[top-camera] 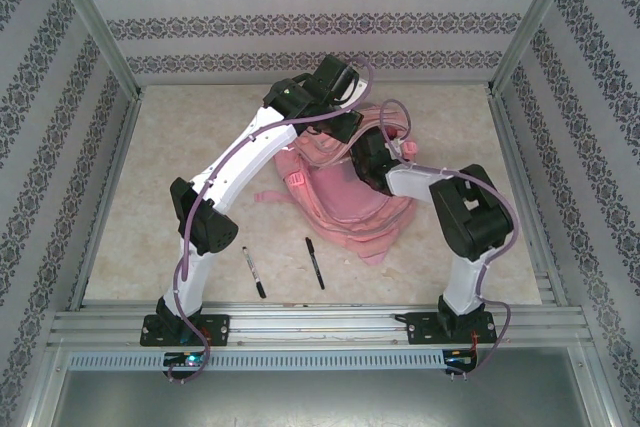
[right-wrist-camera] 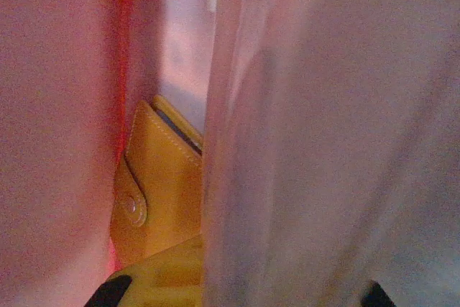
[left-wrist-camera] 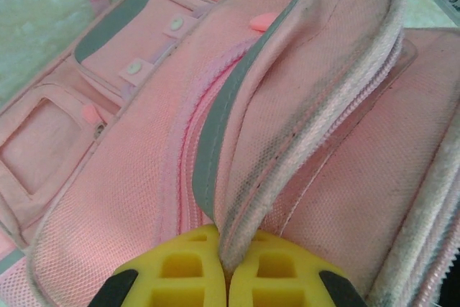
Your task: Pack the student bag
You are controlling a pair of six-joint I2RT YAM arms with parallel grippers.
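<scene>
The student bag [top-camera: 350, 197], a big pink fabric backpack, lies mid-bench [top-camera: 180, 147]. The left claw [left-wrist-camera: 228, 275] is clamped on its zip-edged flap. The right claw [right-wrist-camera: 231, 289] is closed inside, seemingly pinching a tan leather wallet [right-wrist-camera: 154, 192]. Holding it open, I'd judge; next, one claw must let go to fetch a black pen [top-camera: 253, 272].

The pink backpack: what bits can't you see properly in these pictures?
- Top external: the top end of the student bag, under the left arm and right arm.
- Top external: the two pens, too small for markings.
- Right wrist: a tan case, half covered by blurred fabric; unclear what it is.
- Left wrist: the left gripper, shut on the bag's flap, cut off by the bottom edge.
</scene>
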